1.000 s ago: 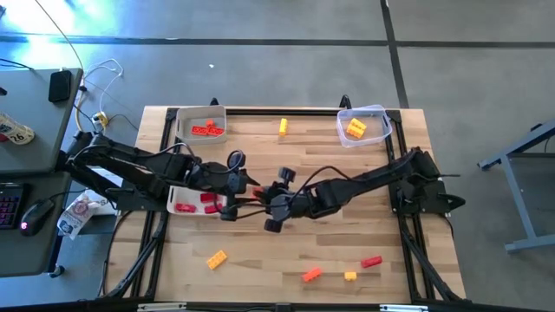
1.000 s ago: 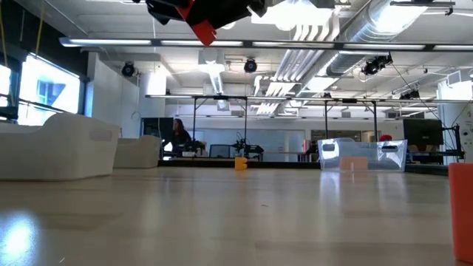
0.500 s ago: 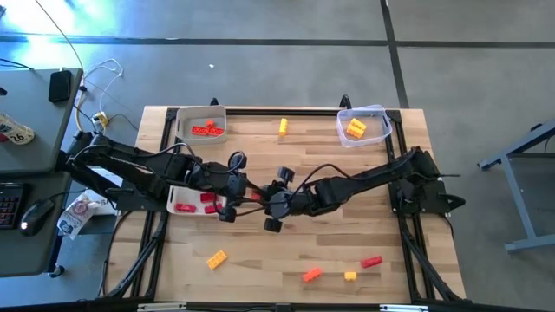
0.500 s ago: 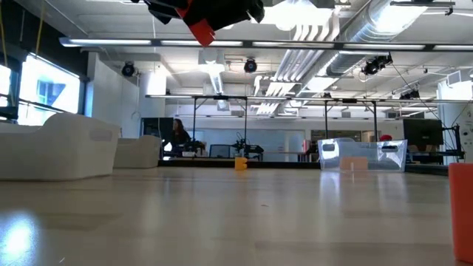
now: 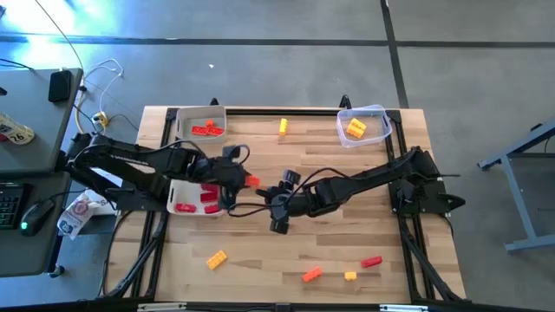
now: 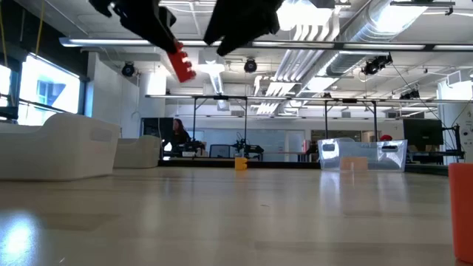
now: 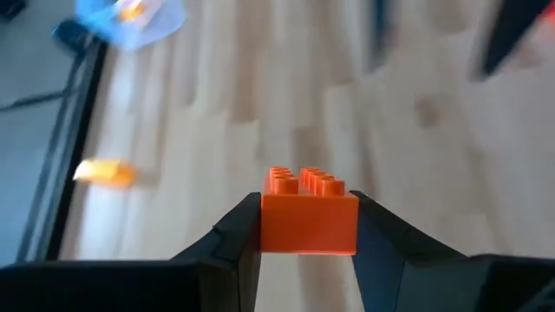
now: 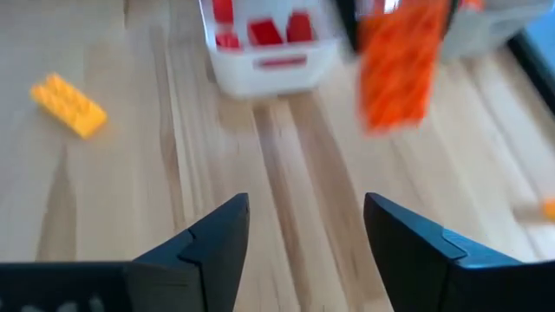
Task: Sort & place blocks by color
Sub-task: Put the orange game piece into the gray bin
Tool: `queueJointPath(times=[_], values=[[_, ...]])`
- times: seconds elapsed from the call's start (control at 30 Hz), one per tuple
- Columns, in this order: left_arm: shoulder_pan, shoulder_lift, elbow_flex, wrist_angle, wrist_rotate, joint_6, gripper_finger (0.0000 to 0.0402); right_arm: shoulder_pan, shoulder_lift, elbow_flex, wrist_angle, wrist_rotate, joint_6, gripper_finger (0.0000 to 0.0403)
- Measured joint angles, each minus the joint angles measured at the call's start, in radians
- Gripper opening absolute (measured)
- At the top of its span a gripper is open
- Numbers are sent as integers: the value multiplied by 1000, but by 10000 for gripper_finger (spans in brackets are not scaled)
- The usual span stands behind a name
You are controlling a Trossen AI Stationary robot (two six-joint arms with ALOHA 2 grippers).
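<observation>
Five small studded bricks [image 5: 350,276] wait unsorted on the surface; left gripper [image 7: 308,232] jaws grasp an orange-red brick [image 7: 309,211], right gripper [image 8: 305,227] jaws released.

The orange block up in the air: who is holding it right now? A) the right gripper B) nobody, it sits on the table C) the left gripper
C: the left wrist view shows the orange block pinched in the left gripper, while the right gripper stands open and empty.
</observation>
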Motion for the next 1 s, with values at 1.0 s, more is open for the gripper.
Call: queueJointPath(times=[1.0], values=[[765, 0, 0, -118, -13, -55, 114, 7, 0, 0, -553, -93, 257, 216]])
